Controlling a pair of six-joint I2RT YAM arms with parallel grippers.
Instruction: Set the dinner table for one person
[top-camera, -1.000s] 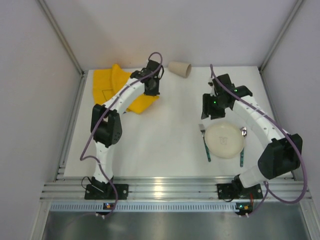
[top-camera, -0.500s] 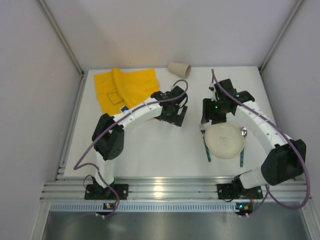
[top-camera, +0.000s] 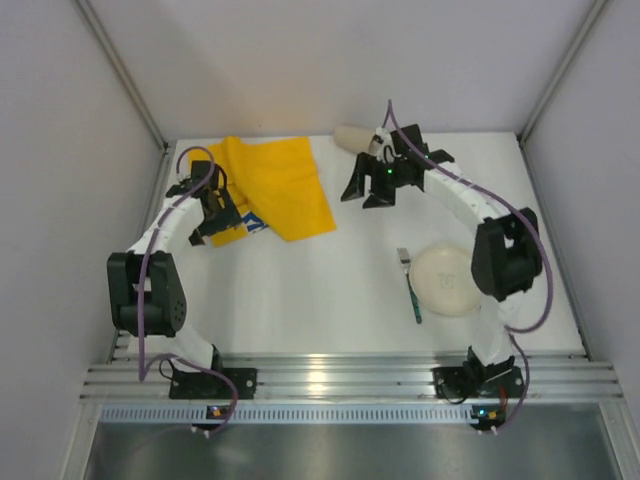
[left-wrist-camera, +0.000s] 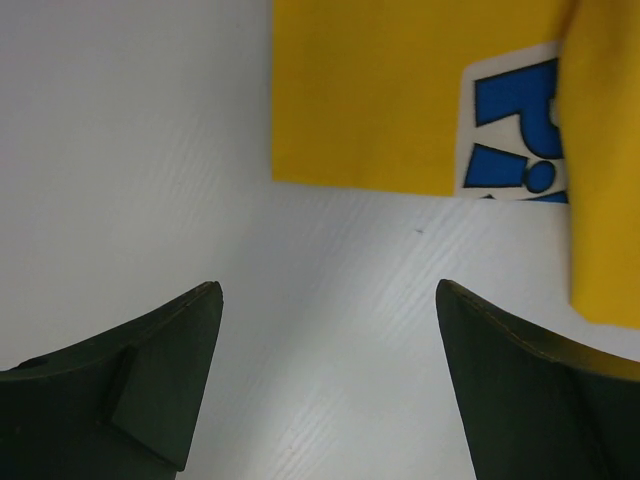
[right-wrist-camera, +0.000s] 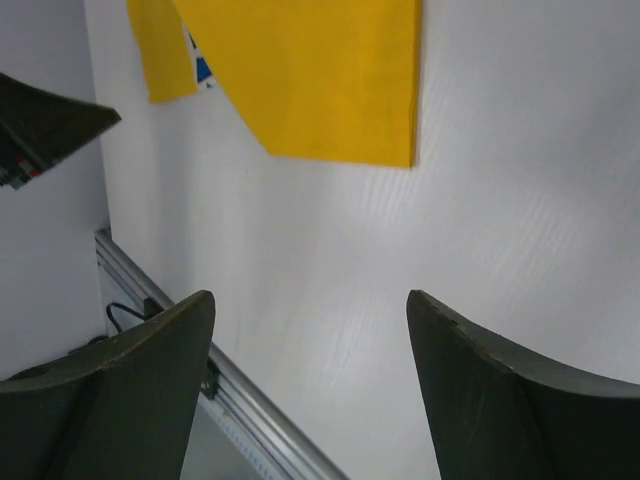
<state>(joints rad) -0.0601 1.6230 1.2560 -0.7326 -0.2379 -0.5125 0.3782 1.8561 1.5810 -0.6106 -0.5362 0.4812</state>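
Observation:
The dinner table (top-camera: 330, 290) is the white tabletop. A yellow cloth mat (top-camera: 275, 185) lies spread at its back left, with a blue print (left-wrist-camera: 515, 125) near one corner. My left gripper (top-camera: 212, 222) hovers at the mat's near left corner, open, with only bare table between its fingers (left-wrist-camera: 328, 290). My right gripper (top-camera: 365, 195) is open at the back centre, just in front of a tan paper cup (top-camera: 350, 136) lying on its side; it holds nothing (right-wrist-camera: 310, 298). A cream plate (top-camera: 447, 280) sits front right with a green-handled fork (top-camera: 412, 290) along its left side.
Aluminium rails (top-camera: 350, 375) edge the table at the front and left (right-wrist-camera: 170, 320). Grey walls close in the back and both sides. The right arm's elbow (top-camera: 505, 260) hangs over the plate's right edge.
The left gripper swung from mid-table back to the mat's left corner. The mat now lies spread further right. The right gripper left the plate for the back, by the cup, and opened wider.

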